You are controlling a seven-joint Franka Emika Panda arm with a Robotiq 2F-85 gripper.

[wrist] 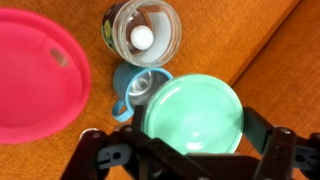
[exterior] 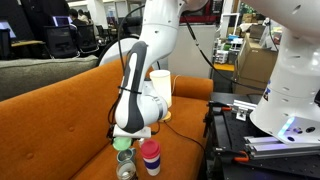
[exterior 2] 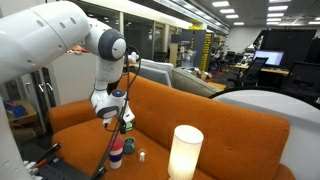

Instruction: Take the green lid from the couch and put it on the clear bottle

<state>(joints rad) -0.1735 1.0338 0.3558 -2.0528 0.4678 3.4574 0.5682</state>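
Note:
My gripper (wrist: 190, 150) is shut on the green lid (wrist: 192, 115), a round flat bright green cap that fills the lower middle of the wrist view. I hold it above the seat of the orange couch (wrist: 270, 60). The clear bottle (wrist: 143, 35) stands open beyond the lid, with a small white ball inside. In an exterior view the gripper (exterior: 128, 135) holds the lid (exterior: 122, 143) next to a blue mug. The gripper (exterior 2: 115, 113) also shows over the couch seat (exterior 2: 230, 140).
A white-and-purple bottle (exterior: 150, 156) stands beside the clear bottle; its pink top (wrist: 35, 75) fills the left of the wrist view. A small blue mug stands between lid and bottle. A white cylinder lamp (exterior 2: 185, 152) stands on the couch. A black table (exterior: 240, 130) borders it.

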